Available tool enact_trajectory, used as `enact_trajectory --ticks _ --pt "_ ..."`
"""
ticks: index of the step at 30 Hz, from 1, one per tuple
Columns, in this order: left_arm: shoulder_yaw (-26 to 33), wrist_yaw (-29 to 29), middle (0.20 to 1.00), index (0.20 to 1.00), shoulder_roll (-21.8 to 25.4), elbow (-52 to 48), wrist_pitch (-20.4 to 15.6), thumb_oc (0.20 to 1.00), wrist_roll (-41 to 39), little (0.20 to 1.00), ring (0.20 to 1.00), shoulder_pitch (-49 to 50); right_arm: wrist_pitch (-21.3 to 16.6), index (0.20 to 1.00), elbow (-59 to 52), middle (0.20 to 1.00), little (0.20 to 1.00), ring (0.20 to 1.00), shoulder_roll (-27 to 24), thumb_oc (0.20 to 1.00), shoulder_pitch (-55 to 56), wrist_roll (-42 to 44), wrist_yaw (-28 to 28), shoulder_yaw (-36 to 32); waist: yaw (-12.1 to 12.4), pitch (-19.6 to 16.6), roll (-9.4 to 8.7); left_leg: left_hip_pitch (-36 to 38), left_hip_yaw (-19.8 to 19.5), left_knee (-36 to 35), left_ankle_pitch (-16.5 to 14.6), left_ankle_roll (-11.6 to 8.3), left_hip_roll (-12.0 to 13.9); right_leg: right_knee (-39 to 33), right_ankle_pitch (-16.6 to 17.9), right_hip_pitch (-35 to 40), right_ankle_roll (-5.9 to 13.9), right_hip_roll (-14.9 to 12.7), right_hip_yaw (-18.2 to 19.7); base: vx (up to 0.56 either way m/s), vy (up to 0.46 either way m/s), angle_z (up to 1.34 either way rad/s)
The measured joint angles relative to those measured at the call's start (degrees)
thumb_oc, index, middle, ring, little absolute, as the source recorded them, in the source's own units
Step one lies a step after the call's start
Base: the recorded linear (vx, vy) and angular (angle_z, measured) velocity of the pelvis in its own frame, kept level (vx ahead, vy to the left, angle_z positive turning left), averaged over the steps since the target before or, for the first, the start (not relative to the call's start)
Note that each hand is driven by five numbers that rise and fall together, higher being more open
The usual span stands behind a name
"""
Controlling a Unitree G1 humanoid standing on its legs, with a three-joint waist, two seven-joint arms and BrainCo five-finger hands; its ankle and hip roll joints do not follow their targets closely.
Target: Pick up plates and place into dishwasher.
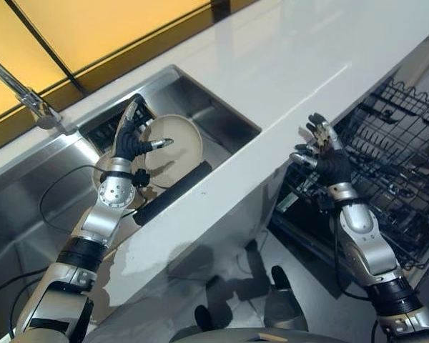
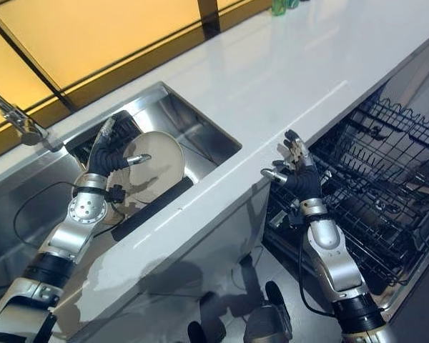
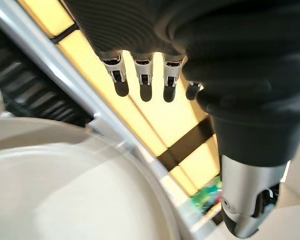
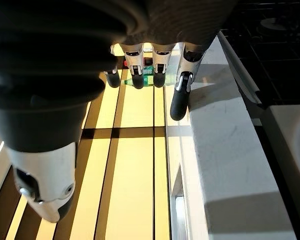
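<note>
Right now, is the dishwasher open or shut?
Open: the dishwasher's black wire rack shows pulled out beside the right robot hand.

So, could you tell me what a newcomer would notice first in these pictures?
Probably the cream plate leaning in the steel sink, with the left hand open right at it, fingers straight. Next, the right hand raised open at the white counter's front edge, beside the open dishwasher rack of dark wire.
</note>
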Motion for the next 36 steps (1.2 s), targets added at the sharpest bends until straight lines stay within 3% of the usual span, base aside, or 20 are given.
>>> enact_trajectory --ticks 8,16,20,29,36 --pt "0.54 5.35 1.000 1.000 0.48 3.17 2.14 1.000 0.04 1.000 1.000 -0.54 -0.18 1.000 -0.70 1.000 1.000 1.000 -0.92 1.000 -0.12 -0.11 0.18 -0.80 -0.04 2.60 0.52 -0.03 0.00 0.28 -0.16 0.09 -0.31 0.42 0.03 -0.36 0.05 -0.26 0.02 0.04 0.085 -0.02" --pt "5.22 7.58 1.000 1.000 3.31 6.02 3.29 1.000 0.09 1.000 1.000 -0.51 -0.44 1.000 -1.22 1.000 1.000 1.000 -2.63 1.000 0.09 -0.31 0.85 -2.41 0.05 3.71 1.51 -0.12 -0.10 0.86 -0.31 0.35 -0.69 0.58 0.02 -0.18 0.25 -0.77 -0.12 0.06 0.068 0.01" --pt "5.06 2.89 1.000 1.000 3.52 6.00 3.91 1.000 0.20 1.000 1.000 -0.51 -0.44 1.000 -1.48 1.000 1.000 1.000 -3.15 1.000 0.06 -0.29 1.18 -2.51 0.03 3.91 1.91 -0.38 -0.41 1.40 -0.44 0.54 -1.00 0.94 -0.14 -0.16 0.45 -1.17 -0.23 0.03 0.011 0.04" --pt "0.13 -14.86 1.000 1.000 3.65 4.67 4.13 1.000 -0.44 1.000 1.000 -0.49 0.02 1.000 -1.52 1.000 1.000 1.000 -3.13 1.000 0.24 -0.31 1.19 -3.04 -0.05 3.96 2.01 -1.17 -1.43 2.91 -0.72 0.92 -1.54 1.85 -0.41 -0.18 0.71 -1.93 -0.86 0.01 0.001 0.05" --pt "-1.32 -18.81 1.000 1.000 3.67 4.72 4.23 1.000 -3.20 1.000 1.000 -0.51 -0.27 1.000 -2.72 1.000 1.000 1.000 -4.91 1.000 0.00 -0.30 1.25 -3.76 -0.28 4.67 3.41 -2.04 -1.35 3.24 -0.72 0.94 -1.61 2.29 -0.39 -1.13 0.75 -1.94 -0.69 0.00 0.049 0.00"
